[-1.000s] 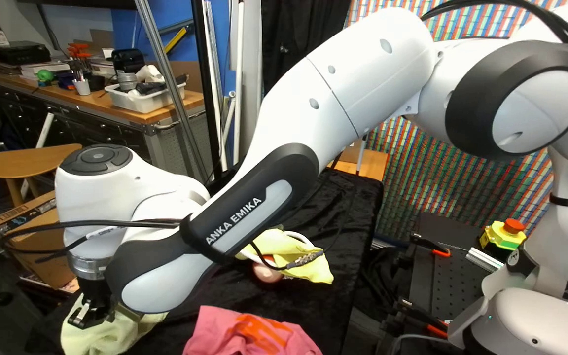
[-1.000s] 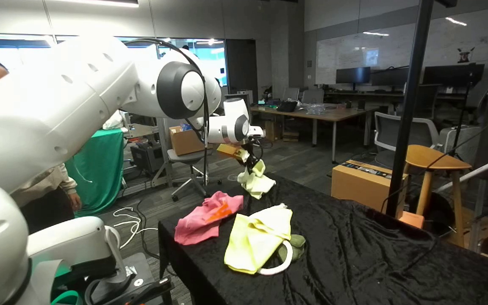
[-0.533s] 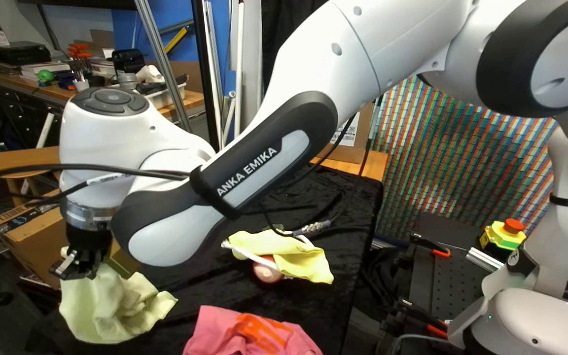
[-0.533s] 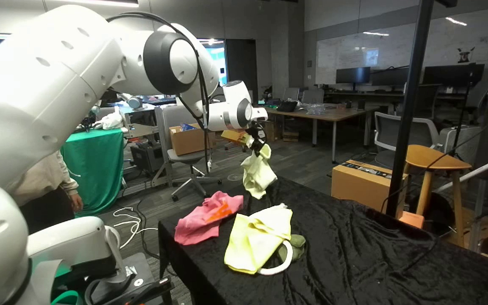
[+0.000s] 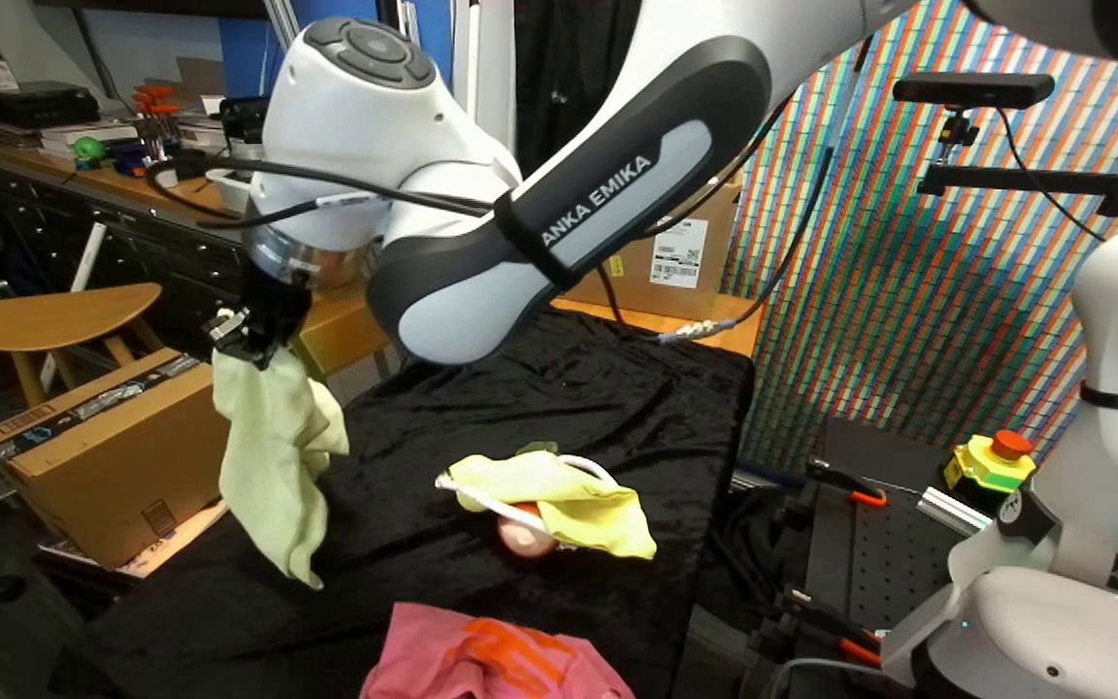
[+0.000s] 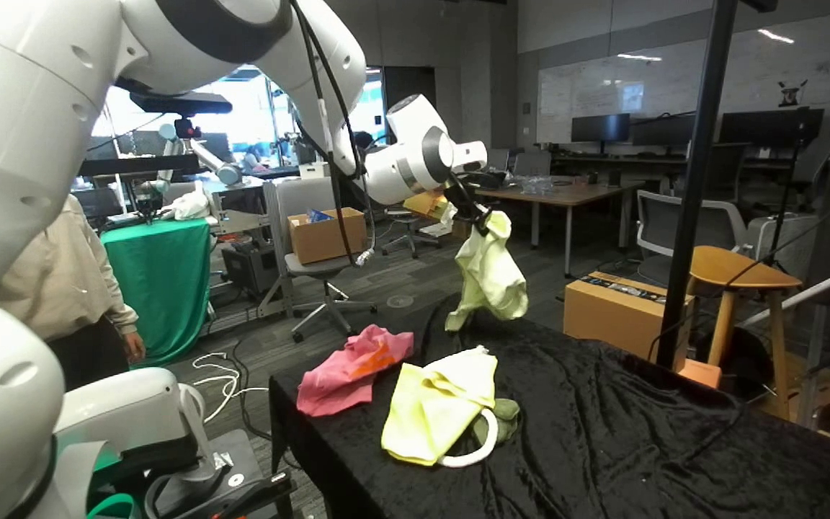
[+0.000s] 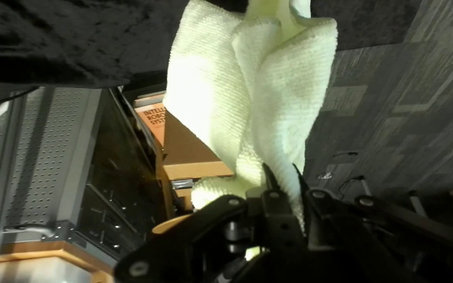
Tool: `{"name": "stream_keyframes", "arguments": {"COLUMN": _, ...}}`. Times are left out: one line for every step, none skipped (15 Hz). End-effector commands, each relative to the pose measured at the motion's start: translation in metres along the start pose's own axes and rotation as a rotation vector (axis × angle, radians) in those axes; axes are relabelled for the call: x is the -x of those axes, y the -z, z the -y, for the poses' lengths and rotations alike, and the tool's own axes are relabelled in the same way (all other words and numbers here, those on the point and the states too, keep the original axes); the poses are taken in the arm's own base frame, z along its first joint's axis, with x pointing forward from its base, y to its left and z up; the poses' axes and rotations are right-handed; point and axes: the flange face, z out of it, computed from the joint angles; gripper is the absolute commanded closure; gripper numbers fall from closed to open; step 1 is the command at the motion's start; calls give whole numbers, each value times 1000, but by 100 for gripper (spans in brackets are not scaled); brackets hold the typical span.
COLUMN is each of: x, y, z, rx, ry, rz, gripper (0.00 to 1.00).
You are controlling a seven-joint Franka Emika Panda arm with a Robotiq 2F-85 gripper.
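Note:
My gripper [image 5: 246, 348] is shut on a pale green cloth [image 5: 273, 466] and holds it up by its upper part. In an exterior view the gripper [image 6: 483, 222] is above the far end of the table and the cloth [image 6: 491, 277] hangs down in folds. Whether its lowest corner touches the table I cannot tell. In the wrist view the cloth [image 7: 214, 78] runs between the two black fingertips [image 7: 280, 167]. A yellow cloth [image 5: 608, 519] lies on the table over a white ring-like handle [image 6: 483, 447]. A pink cloth with an orange patch [image 5: 423, 650] lies nearby.
The table has a black velvet cover [image 6: 617, 425]. A reddish round thing [image 5: 525, 539] and an olive green thing [image 6: 507, 422] lie partly under the yellow cloth. A cardboard box [image 5: 132, 466] and a wooden stool [image 6: 739, 270] stand beside the table. A black pole [image 6: 696, 180] rises by it.
My gripper has risen and carried the pale green cloth up and rightward in both exterior views. The cloth was bunched low at the table and now hangs long. The yellow and pink cloths have not moved.

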Motion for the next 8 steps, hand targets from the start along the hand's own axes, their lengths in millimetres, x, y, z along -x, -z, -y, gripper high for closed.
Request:
{"name": "stream_keyframes", "arguments": {"x": 11, "y": 45, "z": -41, "rx": 38, "ry": -76, "rz": -46, "gripper": 92}}
{"name": "stream_keyframes", "arguments": {"x": 14, "y": 54, "z": -51, "rx": 50, "ry": -83, "rz": -48, "gripper": 92}}
{"name": "stream_keyframes", "arguments": {"x": 17, "y": 62, "z": -60, "rx": 62, "ry": -89, "rz": -46, "gripper": 92}}
{"name": "stream_keyframes", "arguments": {"x": 21, "y": 70, "z": -68, "rx": 79, "ry": -94, "rz": -45, "gripper": 92}}
{"name": "stream_keyframes", "arguments": {"x": 23, "y": 78, "z": -75, "rx": 90, "ry": -98, "rz": -44, "gripper": 92}}
{"name": "stream_keyframes", "arguments": {"x": 24, "y": 91, "z": -82, "rx": 100, "ry": -106, "rz": -45, "gripper": 92}}
{"name": "stream_keyframes", "arguments": {"x": 27, "y": 98, "z": -87, "rx": 106, "ry": -109, "rz": -50, "gripper": 92}}
{"name": "stream_keyframes", "arguments": {"x": 26, "y": 111, "z": -93, "rx": 115, "ry": -115, "rz": -59, "gripper": 92}}
